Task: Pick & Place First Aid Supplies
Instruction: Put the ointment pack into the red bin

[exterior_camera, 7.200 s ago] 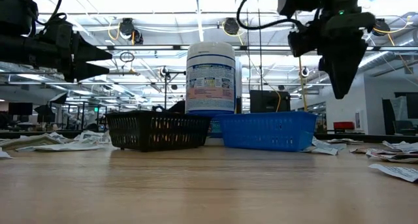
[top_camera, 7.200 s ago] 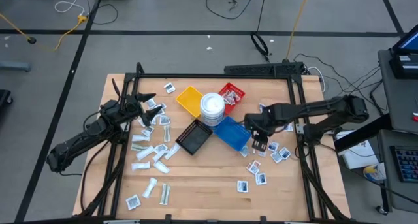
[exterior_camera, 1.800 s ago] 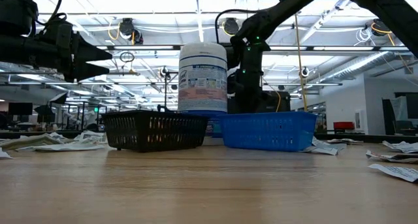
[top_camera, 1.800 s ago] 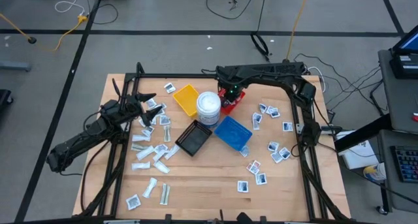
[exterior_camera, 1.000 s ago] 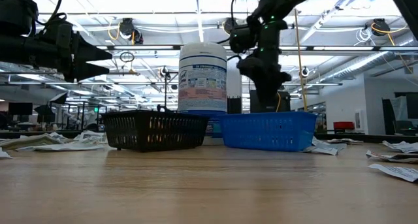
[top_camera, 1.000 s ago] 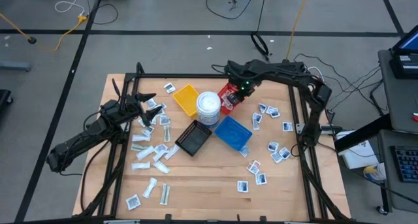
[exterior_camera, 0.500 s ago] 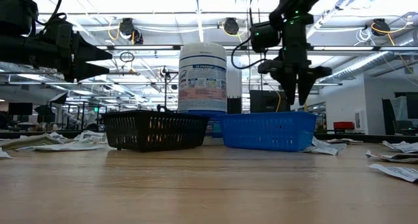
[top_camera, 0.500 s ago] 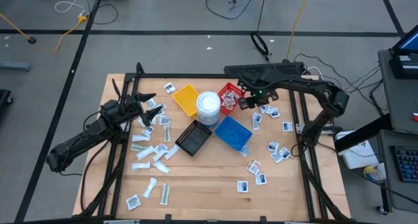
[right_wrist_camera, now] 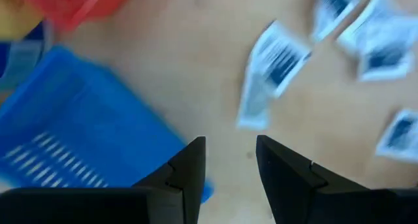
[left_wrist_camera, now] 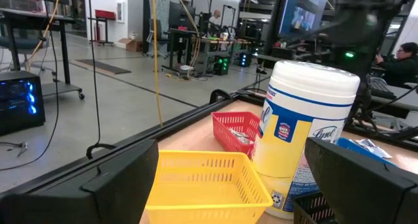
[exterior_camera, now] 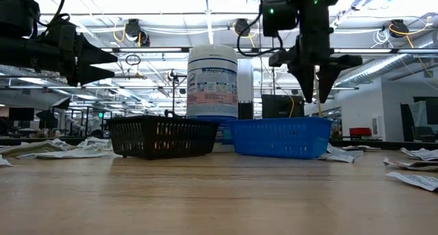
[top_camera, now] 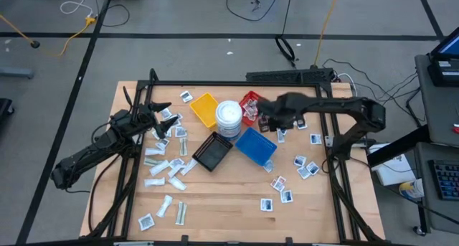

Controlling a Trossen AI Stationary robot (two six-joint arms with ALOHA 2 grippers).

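Packets [top_camera: 300, 164] of first aid supplies, small flat white squares with dark print, lie scattered over the right part of the pale wooden worktop [top_camera: 222, 203], and longer pale wrapped strips [top_camera: 163, 167] lie in a loose spread on its left part. In the middle stands a round white plastic tub [top_camera: 229, 117] with a lid, ringed by four small rectangular mesh trays: a yellow one [top_camera: 206, 110] to its far left, a red one [top_camera: 252, 105] to its far right, a black one [top_camera: 213, 151] to its near left and a blue one [top_camera: 256, 145] to its near right.

The right tool [top_camera: 273, 125] hangs above the worktop just right of the red tray and just beyond the blue tray's far edge, pointing down. In the right wrist view its two dark fingers [right_wrist_camera: 186, 164] stand a little apart with bare wood in the gap, and nothing is pinched; a white packet [right_wrist_camera: 269, 74] lies on the wood beyond the fingertips, with more packets farther right. The low view shows this tool [exterior_camera: 315, 91] raised well over the blue tray [exterior_camera: 280, 137].

The left tool [top_camera: 159, 114] waits over the left side of the worktop, near the strips, its fingers spread wide and holding nothing. Its wrist view looks across the yellow tray [left_wrist_camera: 199, 178] at the tub [left_wrist_camera: 299, 132] and the red tray [left_wrist_camera: 238, 129], which has a packet inside.
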